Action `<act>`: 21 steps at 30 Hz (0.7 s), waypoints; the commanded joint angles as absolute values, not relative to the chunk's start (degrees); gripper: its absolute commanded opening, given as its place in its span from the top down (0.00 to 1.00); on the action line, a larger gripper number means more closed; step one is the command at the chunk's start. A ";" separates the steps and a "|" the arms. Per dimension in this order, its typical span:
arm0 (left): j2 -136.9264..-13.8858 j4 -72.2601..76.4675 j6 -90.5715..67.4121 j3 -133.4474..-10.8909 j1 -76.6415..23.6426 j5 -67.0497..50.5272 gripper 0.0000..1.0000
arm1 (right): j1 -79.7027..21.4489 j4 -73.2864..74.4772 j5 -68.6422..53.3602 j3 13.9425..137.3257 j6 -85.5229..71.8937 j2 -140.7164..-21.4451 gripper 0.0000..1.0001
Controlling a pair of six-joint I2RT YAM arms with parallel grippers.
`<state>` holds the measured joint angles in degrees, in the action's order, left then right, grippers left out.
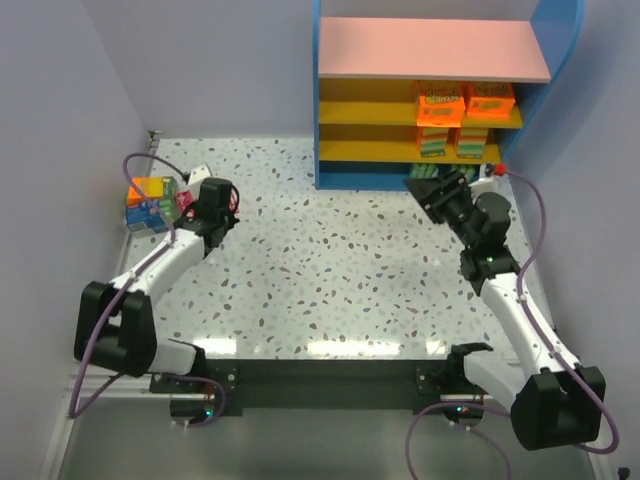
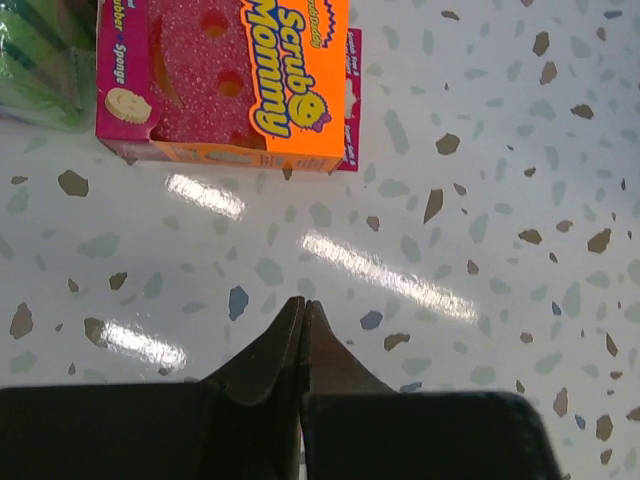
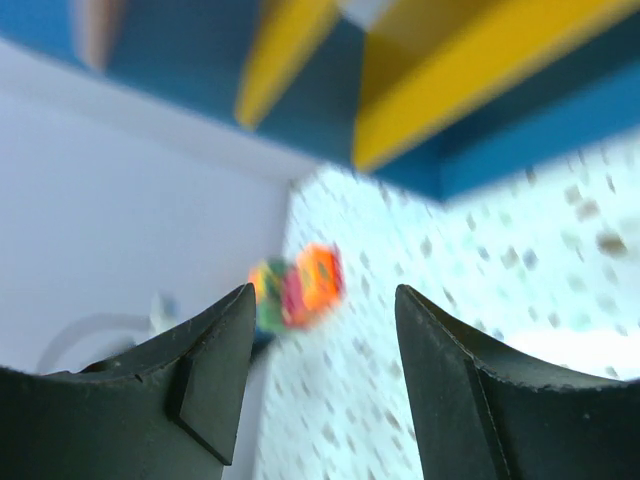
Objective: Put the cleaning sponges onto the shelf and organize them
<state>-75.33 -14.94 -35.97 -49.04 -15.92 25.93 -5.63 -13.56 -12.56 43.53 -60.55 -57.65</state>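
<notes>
A cluster of sponge packs [image 1: 152,203], orange, blue and magenta with green edges, lies at the table's far left. My left gripper [image 1: 217,205] is shut and empty just right of it. In the left wrist view its closed tips [image 2: 303,305] hover over bare table, below a magenta and orange sponge pack [image 2: 225,80]. The blue-framed shelf [image 1: 440,95] holds several orange packs [image 1: 463,118] on its yellow tiers. My right gripper [image 1: 432,190] is open and empty in front of the shelf's base. The blurred right wrist view shows the open gripper [image 3: 325,300], the far cluster [image 3: 298,287] and the shelf [image 3: 440,90].
The terrazzo table [image 1: 330,270] is bounded by grey walls at the left and back. A green sponge edge [image 2: 35,60] shows at the left wrist view's top left corner. The white and red piece by the shelf's right foot is part of my right arm.
</notes>
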 commanded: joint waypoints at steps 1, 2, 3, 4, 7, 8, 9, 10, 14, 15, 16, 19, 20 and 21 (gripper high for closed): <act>-82.51 -8.35 -35.42 -57.29 -10.82 25.49 1.00 | -8.87 -6.78 -22.06 37.89 -51.25 -55.55 0.39; -84.10 -7.91 -35.51 -58.44 -10.03 25.84 1.00 | -10.97 -4.68 -22.15 36.66 -49.94 -54.76 0.40; -86.90 -6.69 -35.16 -60.36 -8.71 26.10 1.00 | -11.68 -3.18 -22.15 34.56 -48.27 -53.36 0.41; -88.32 -6.77 -34.98 -61.51 -7.92 26.54 1.00 | -12.21 -2.12 -22.84 33.24 -47.99 -52.74 0.44; -92.28 -6.33 -34.63 -64.68 -5.02 27.69 1.00 | -12.48 -1.32 -24.87 28.15 -47.55 -49.58 0.52; -93.24 -6.15 -34.72 -65.64 -3.27 27.08 1.00 | -12.48 -0.19 -24.87 27.34 -47.20 -48.53 0.53; -95.34 -6.24 -34.80 -66.18 -2.38 26.64 1.00 | -12.57 0.00 -24.61 26.38 -46.68 -47.65 0.54; -96.58 -6.85 -34.80 -66.88 -1.59 26.28 1.00 | -12.48 1.83 -24.26 26.11 -46.58 -46.16 0.56; -103.60 -8.70 -35.07 -69.69 2.00 24.53 1.00 | -12.57 3.95 -24.34 26.45 -45.97 -44.91 0.56; -104.75 -9.22 -35.42 -70.05 2.54 23.65 1.00 | -12.48 4.13 -24.52 26.72 -45.71 -45.09 0.56; -105.90 -9.14 -35.42 -70.40 2.98 22.69 1.00 | -12.57 4.48 -24.52 27.07 -45.53 -45.26 0.56; -109.50 -10.11 -34.98 -72.07 3.16 21.10 1.00 | -12.57 4.75 -24.61 27.42 -45.09 -45.88 0.56; -110.29 -10.28 -34.98 -72.42 3.16 19.61 1.00 | -12.57 4.75 -24.61 27.42 -45.00 -46.23 0.56; -111.26 -10.54 -34.89 -72.51 3.16 18.82 1.00 | -12.48 4.75 -24.61 27.33 -45.09 -46.40 0.56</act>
